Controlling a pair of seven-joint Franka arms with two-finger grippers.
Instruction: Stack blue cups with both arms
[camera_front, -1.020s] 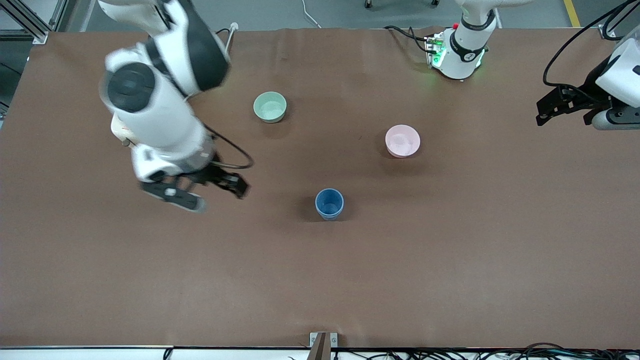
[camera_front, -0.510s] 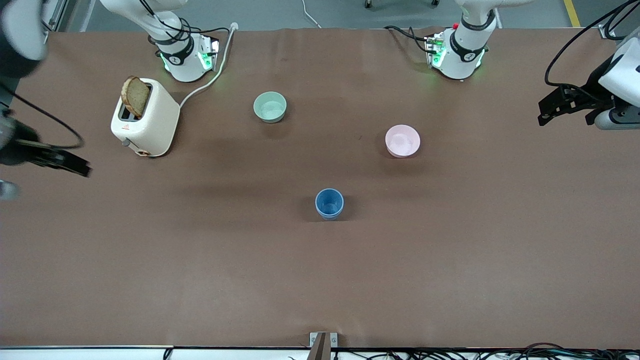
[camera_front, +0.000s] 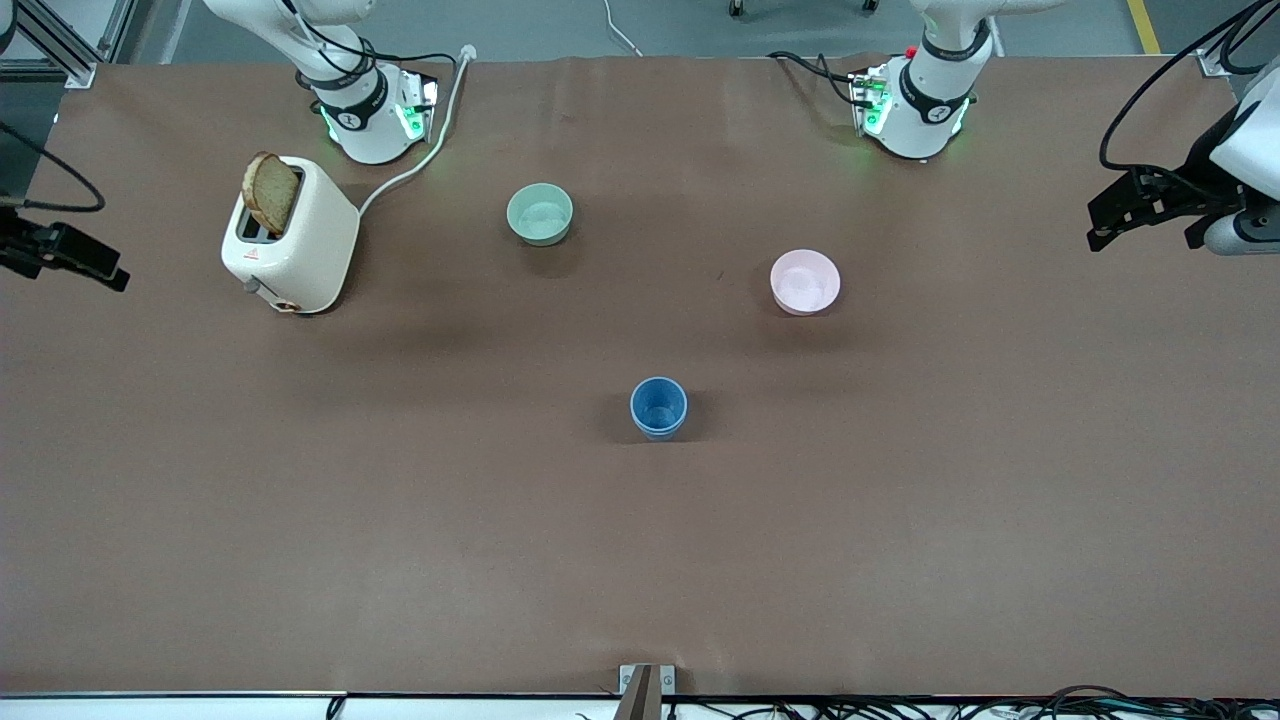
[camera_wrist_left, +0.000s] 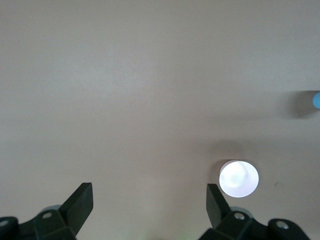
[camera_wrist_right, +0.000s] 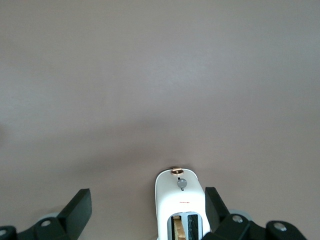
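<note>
One blue cup shape (camera_front: 659, 407) stands upright on the brown table, nearer to the front camera than both bowls. I cannot tell whether a second cup sits nested in it. Its edge shows in the left wrist view (camera_wrist_left: 316, 100). My left gripper (camera_front: 1125, 210) hangs open and empty over the left arm's end of the table, with nothing between its fingers in its wrist view (camera_wrist_left: 148, 192). My right gripper (camera_front: 85, 262) hangs open and empty over the right arm's end of the table, with its open fingers above the toaster in its wrist view (camera_wrist_right: 146, 195).
A mint-green bowl (camera_front: 540, 213) and a pink bowl (camera_front: 805, 281) (camera_wrist_left: 239, 178) stand farther from the front camera than the cup. A white toaster (camera_front: 290, 238) (camera_wrist_right: 180, 202) holding a bread slice stands near the right arm's base, its cord running toward that base.
My right arm has swung from over the table beside the cup out to its own end of the table, uncovering the toaster. My left gripper has drifted slightly outward. The cup has not moved.
</note>
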